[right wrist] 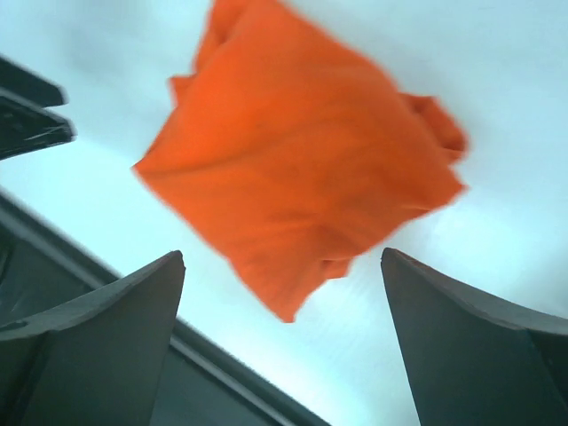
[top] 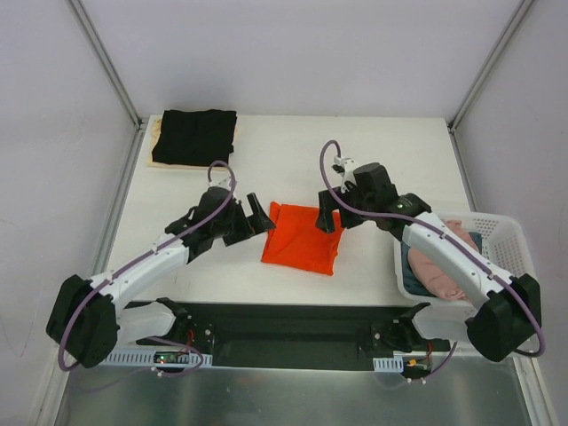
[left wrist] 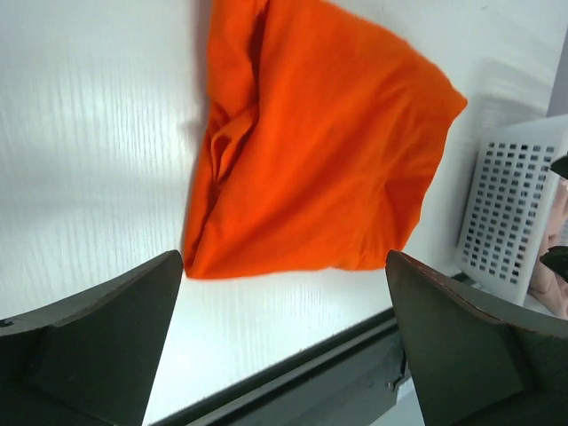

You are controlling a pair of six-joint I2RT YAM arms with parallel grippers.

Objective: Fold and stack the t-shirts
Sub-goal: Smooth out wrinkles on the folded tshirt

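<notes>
- White tabletop (top: 284,160) boxed in by pale walls, both arm bases down at the near edge.
- Centre stage, a little toward the near edge: the orange-red t-shirt (top: 300,238), folded into a rough square, lying flat with a few creases.
- Over to the left hand (top: 263,215), hanging just beside the shirt's far left corner, spread wide and gripping nothing.
- Seen from the left wrist: two dark fingers (left wrist: 98,337) low in the corners, orange cloth out ahead in the gap between them, its near edge reaching the fingertips in this view but the hand hanging well above it, so apart and not touching.
- Now the right hand (top: 330,216), poised at the far right corner of the same shirt, likewise released and empty.
- Right wrist view somewhat blurred, yet plain enough: shirt ahead and centred between the fingers (right wrist: 470,337), clear of both.
- Up in the far left corner, a black t-shirt (top: 194,135), folded and resting on a cream one (top: 157,146), with only a pale border peeking out on the left and near sides.
- Off at the right edge, a white lattice basket (top: 508,232) holding a pink t-shirt (top: 444,271) and a sliver of dark blue cloth (top: 474,240), partly hidden behind the right arm.
</notes>
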